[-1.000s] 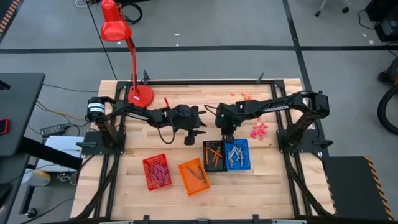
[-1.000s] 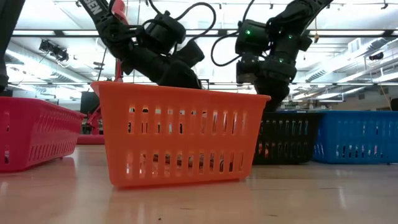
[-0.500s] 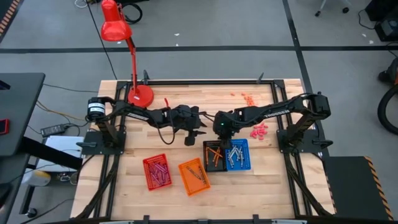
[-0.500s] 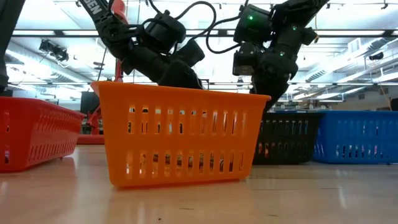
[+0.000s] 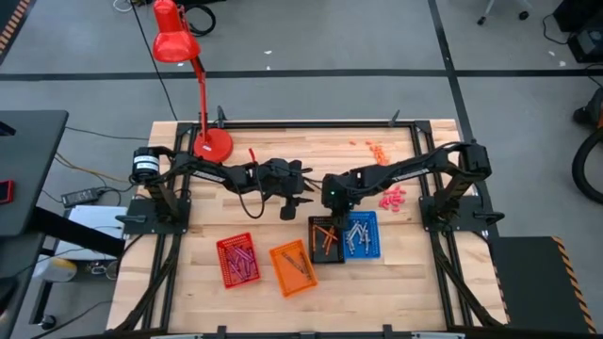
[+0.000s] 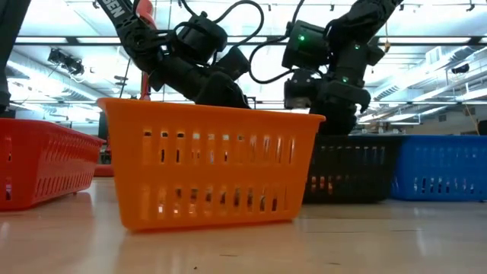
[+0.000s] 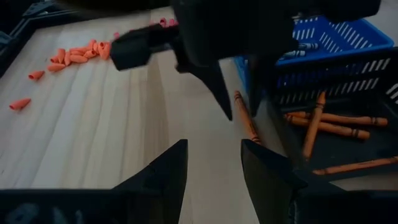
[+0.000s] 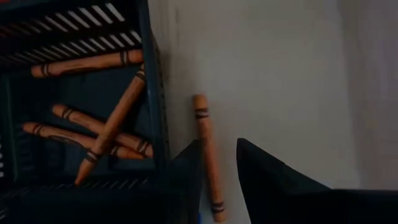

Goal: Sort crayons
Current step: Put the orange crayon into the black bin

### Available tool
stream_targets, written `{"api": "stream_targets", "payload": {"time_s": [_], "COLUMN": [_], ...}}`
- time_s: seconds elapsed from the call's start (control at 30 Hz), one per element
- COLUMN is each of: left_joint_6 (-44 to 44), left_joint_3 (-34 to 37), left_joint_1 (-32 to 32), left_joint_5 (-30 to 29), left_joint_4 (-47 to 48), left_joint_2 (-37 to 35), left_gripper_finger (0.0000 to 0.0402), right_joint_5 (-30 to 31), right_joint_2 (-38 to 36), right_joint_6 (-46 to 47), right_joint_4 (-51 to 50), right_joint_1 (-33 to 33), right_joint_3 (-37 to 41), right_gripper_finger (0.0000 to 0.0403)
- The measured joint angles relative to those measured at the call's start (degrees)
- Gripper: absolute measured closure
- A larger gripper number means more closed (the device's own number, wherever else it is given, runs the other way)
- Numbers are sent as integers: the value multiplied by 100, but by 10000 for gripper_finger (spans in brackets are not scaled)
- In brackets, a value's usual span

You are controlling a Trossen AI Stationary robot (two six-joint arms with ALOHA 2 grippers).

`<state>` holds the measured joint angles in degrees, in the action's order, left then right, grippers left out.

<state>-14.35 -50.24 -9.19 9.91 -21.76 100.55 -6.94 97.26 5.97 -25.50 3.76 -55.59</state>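
Observation:
One orange crayon [image 8: 205, 146] lies flat on the wooden table, right beside the black basket's [image 5: 326, 239] outer wall. My right gripper [image 8: 217, 144] points down over it, open, with one finger on each side of the crayon; I see no touch. In the left wrist view the same crayon [image 7: 247, 118] lies below the right fingers [image 7: 222, 93]. My left gripper [image 7: 214, 163] hovers open and holds nothing, just to the table's left of the right one [image 5: 330, 201]. Several orange crayons [image 8: 106, 134] lie in the black basket.
The blue basket [image 5: 360, 235] with pale crayons touches the black one on its right. An orange basket [image 5: 294, 267] and a red basket [image 5: 237, 261] stand nearer the front. Pink bits [image 5: 393, 197] and orange bits [image 5: 375, 147] lie at the right. A red lamp [image 5: 209, 141] stands far left.
My right gripper has moved toward the table's front and a little down, to just behind the black basket. Its fingers have stayed open. My left arm has kept still.

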Motion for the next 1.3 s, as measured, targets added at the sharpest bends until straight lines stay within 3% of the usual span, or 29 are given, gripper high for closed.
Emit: {"api": "stream_targets", "payload": {"time_s": [0.37,0.9,1.17,1.3], "left_joint_6": [0,35,27,15], "left_joint_3": [0,0,-7,-7], "left_joint_1": [0,-29,-35,-37], "left_joint_5": [-2,-7,-4,-26], "left_joint_4": [8,-82,-120,-111], "left_joint_2": [0,0,0,0], "left_gripper_finger": [239,240,239,239], "right_joint_5": [-473,612,632,595], "right_joint_2": [10,10,35,388], "right_joint_6": [114,-254,-417,-456], "right_joint_4": [-5,228,393,499], "right_joint_1": [-532,-444,-432,-438], "right_joint_3": [0,0,-1,-4], "right_gripper_finger": [300,300,300,300]}}
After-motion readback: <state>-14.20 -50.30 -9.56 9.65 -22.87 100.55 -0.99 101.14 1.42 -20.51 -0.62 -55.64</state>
